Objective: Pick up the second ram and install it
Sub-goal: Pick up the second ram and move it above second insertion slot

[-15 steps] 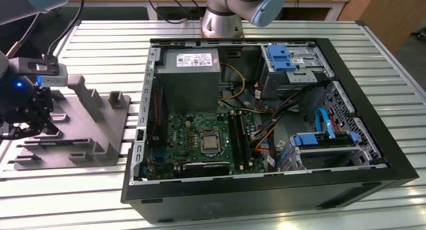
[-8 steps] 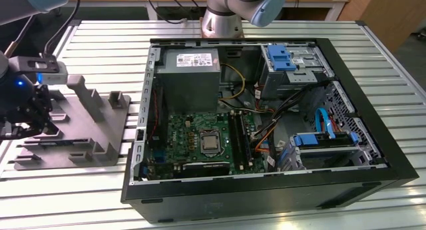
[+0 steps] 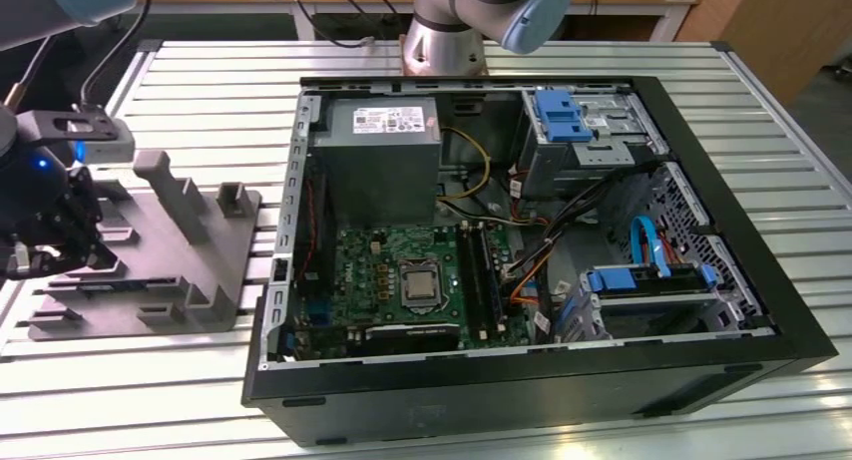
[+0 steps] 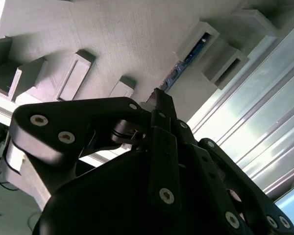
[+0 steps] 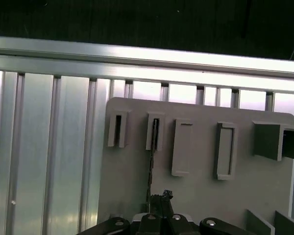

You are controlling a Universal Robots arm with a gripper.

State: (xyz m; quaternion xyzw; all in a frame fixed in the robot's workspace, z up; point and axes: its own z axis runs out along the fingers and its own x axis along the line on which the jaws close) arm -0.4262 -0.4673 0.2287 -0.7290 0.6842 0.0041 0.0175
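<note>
Standing in a narrow slot of the grey stepped fixture [image 5: 201, 193], the second ram [image 5: 151, 161] [image 4: 191, 51] shows as a thin dark edge in the first wrist view and slivers of blue in the second wrist view, chips and label hidden. The gripper [image 4: 159, 97] hangs over the fixture, its tip just beside the ram's middle; whether it grips the stick cannot be told. Beside the fixture on the slatted table [image 3: 134, 400] lies the open computer case [image 3: 533, 392].

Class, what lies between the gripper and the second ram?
Nothing intervenes: in the first wrist view the gripper is right at the middle of the second ram, with bare grey fixture around.
</note>
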